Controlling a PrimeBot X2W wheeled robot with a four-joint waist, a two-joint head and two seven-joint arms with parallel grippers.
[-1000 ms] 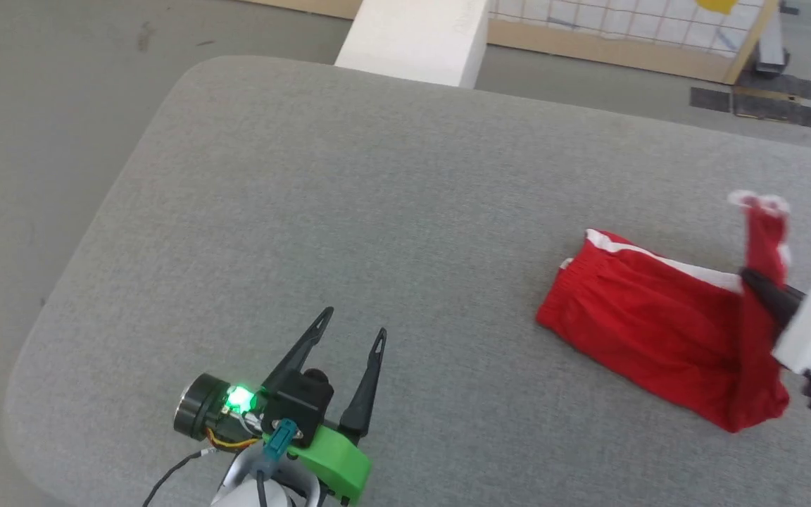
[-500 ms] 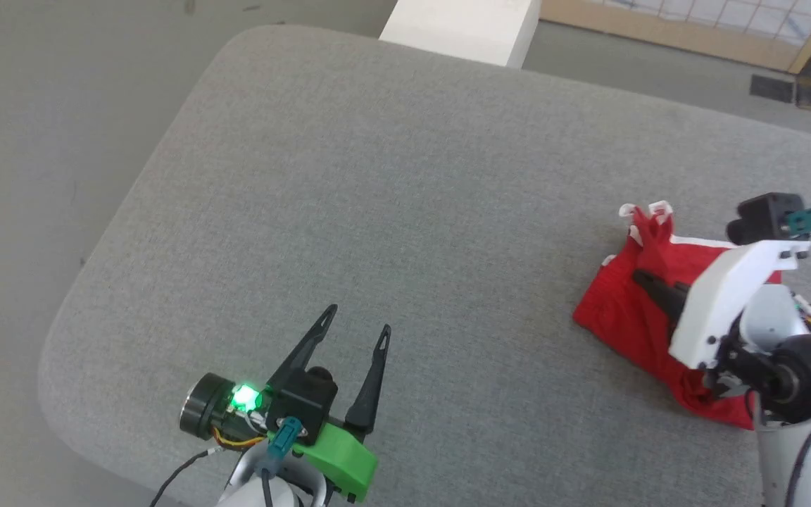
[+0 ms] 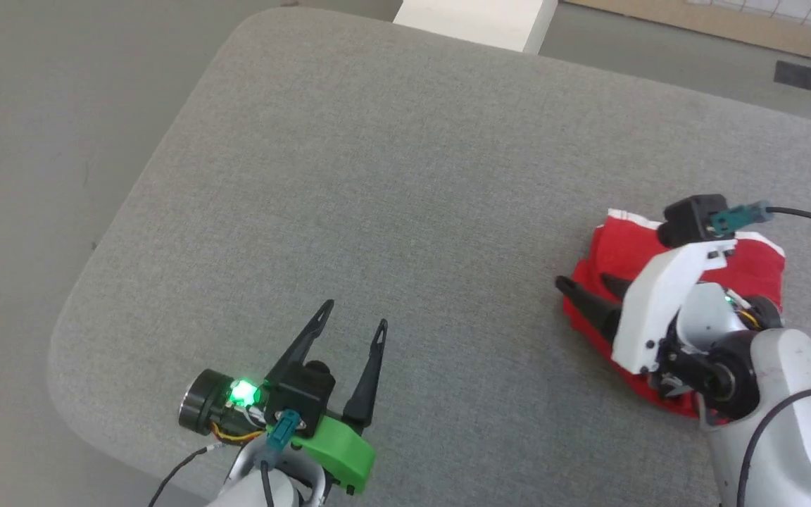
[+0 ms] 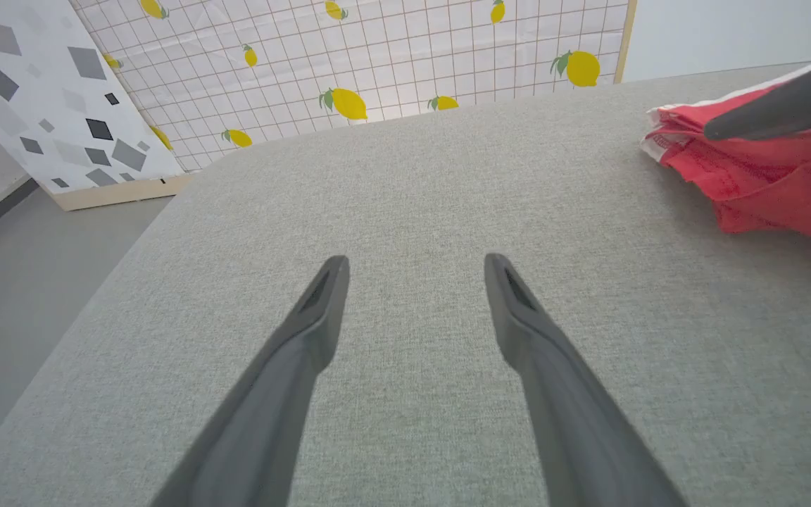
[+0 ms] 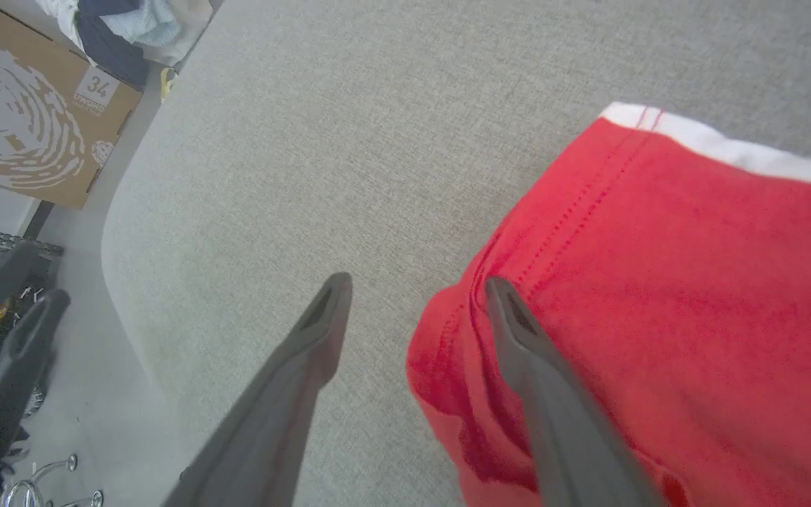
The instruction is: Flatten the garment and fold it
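Garment (image 3: 620, 246) partly hidden under the right arm (image 3: 764, 394), cut off by both wrist views' edges

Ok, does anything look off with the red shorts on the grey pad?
Yes. The garment lies folded over but rumpled, with a puckered, uneven edge, not flat on the grey pad. The open right gripper straddles that edge, gripping nothing.

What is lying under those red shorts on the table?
The red shorts lie bunched on the grey padded table, with the right gripper open above their edge. Grey fabric shows around them; anything beneath the cloth is covered.
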